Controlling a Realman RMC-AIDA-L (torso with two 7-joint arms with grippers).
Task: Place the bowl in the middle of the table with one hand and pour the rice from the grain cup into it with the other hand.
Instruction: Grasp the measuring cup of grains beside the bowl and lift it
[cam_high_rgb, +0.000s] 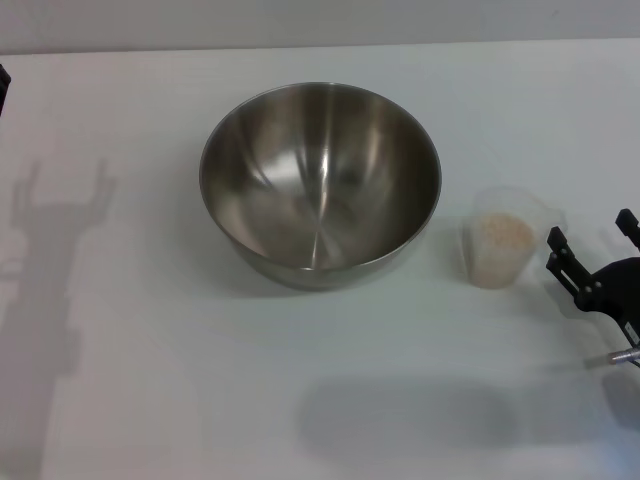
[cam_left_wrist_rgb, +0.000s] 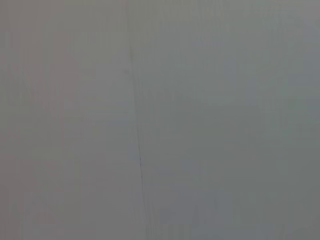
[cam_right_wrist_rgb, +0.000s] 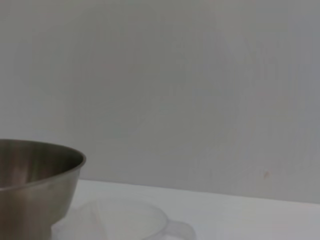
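We are seeing the table (cam_high_rgb: 150, 400) lying white and flat, grey wall behind | the bowl (cam_high_rgb: 320, 180) sitting mid-table | the grain cup (cam_high_rgb: 500, 250) standing beside it, holding the rice (cam_high_rgb: 497, 240) | right gripper (cam_high_rgb: 590, 245) hovering near the cup, fingers apart | left gripper out of sight

**Even, soft light with long shadows**

Bright diffuse light fills the head view. The tabletop (cam_high_rgb: 120, 400) carries grey arm shadows at left and near centre. The bowl (cam_high_rgb: 320, 180) shows streaky glare. The left wrist view is dim, featureless grey; the right wrist view is soft.
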